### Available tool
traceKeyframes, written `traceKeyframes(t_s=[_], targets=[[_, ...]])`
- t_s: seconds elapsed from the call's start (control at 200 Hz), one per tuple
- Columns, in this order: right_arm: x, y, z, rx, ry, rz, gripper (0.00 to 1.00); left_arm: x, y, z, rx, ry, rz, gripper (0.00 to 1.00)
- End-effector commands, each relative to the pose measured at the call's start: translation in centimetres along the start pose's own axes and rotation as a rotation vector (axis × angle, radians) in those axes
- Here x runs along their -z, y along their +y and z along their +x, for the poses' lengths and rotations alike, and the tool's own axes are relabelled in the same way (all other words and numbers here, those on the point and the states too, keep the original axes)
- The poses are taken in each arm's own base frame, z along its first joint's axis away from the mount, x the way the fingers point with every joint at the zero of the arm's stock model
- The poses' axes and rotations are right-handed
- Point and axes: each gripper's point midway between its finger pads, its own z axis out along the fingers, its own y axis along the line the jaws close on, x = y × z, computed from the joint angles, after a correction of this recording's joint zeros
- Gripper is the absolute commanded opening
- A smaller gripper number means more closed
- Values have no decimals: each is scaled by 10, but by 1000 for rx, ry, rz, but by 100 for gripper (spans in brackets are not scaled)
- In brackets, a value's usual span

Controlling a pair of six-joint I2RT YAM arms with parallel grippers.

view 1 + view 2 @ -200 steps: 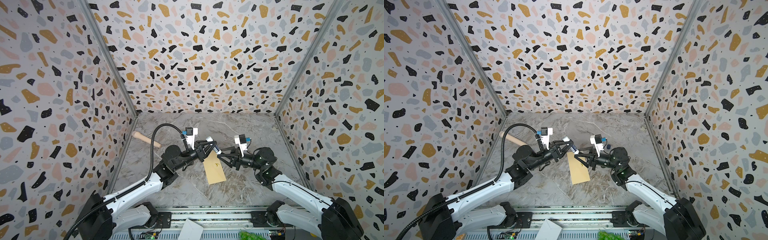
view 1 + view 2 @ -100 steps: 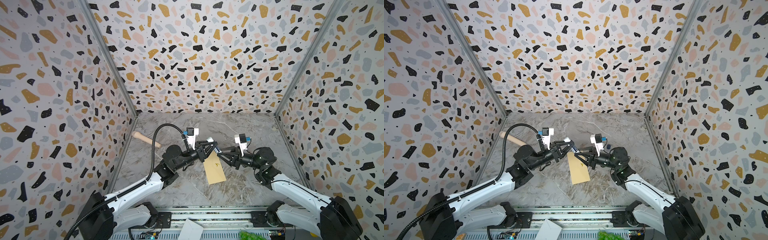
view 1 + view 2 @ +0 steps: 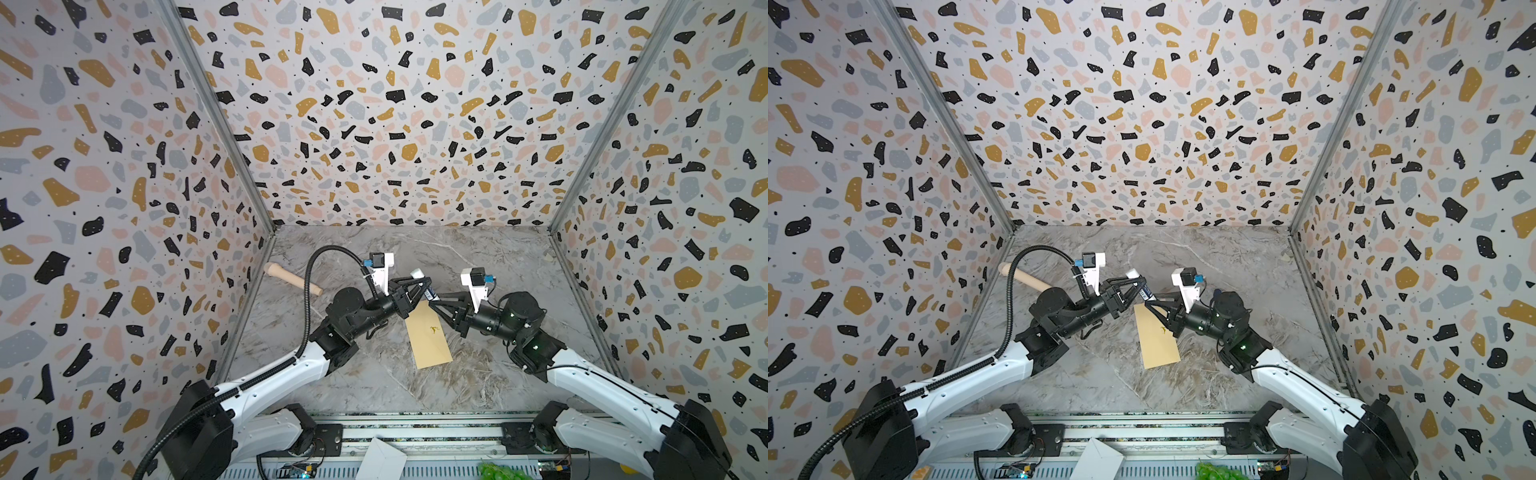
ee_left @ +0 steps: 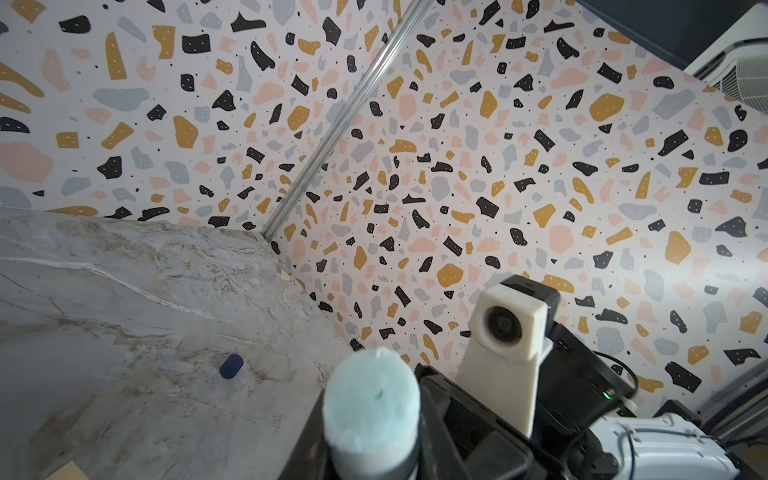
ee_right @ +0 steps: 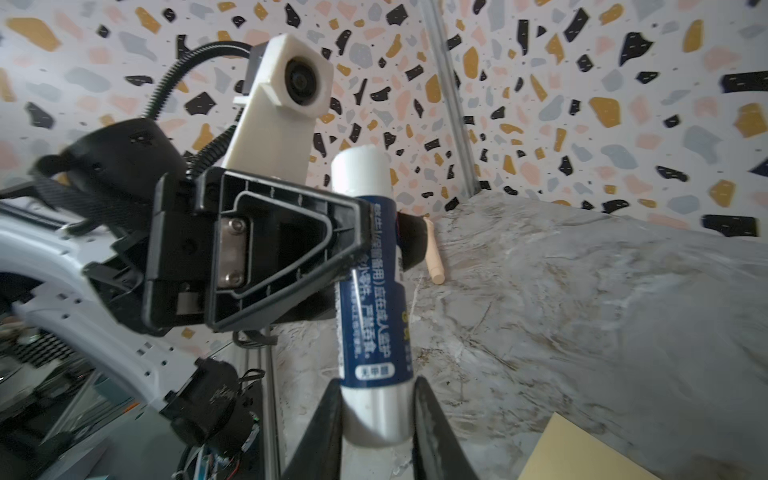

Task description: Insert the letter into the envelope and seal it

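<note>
The tan envelope (image 3: 428, 336) (image 3: 1156, 338) lies flat on the marble table, gold mark up, its flap end under the grippers. The letter is hidden. Above that end both grippers hold one blue-labelled glue stick (image 5: 370, 291) (image 3: 417, 274). My left gripper (image 3: 422, 287) (image 4: 370, 451) is shut on the stick's middle, and the bare pale glue tip (image 4: 370, 409) points at its camera. My right gripper (image 5: 376, 401) (image 3: 432, 300) has both fingers pressed against the stick's white base. A corner of the envelope (image 5: 582, 453) shows beside it.
A wooden roller (image 3: 293, 279) (image 5: 434, 257) lies by the left wall. A small blue cap (image 4: 231, 365) lies on the table toward the back right corner. A white paper piece (image 3: 382, 459) and something green (image 3: 498, 471) sit on the front rail.
My right gripper has narrowed its jaws onto the base of the glue stick and shifted slightly toward the left gripper. The left gripper and the envelope have stayed put.
</note>
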Motion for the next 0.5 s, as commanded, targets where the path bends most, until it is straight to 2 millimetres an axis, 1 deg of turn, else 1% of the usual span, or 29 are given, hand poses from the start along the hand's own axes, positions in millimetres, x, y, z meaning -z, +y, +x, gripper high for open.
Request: traceKeyframes(t_s=[0.0,0.1,0.165,0.265,0.37,0.496], targets=[[10,-37,-29,236,-22,450,0,-8,-5,7,-29,39,22,0],[12,-40,-34,391,-2,663,0,-9,0,9,-27,41,7,0],[9,-38,-35,493,22,765,0,-10,0,9,-24,41,6,0],[0,-34,-32,647,64,890,0,-11,1,10,-22,45,3,0],[-10,-27,-27,748,83,937,0,-11,2,10,-25,45,-4,0],[-18,-22,-20,781,95,935,0,-11,3,10,-28,45,-9,0]])
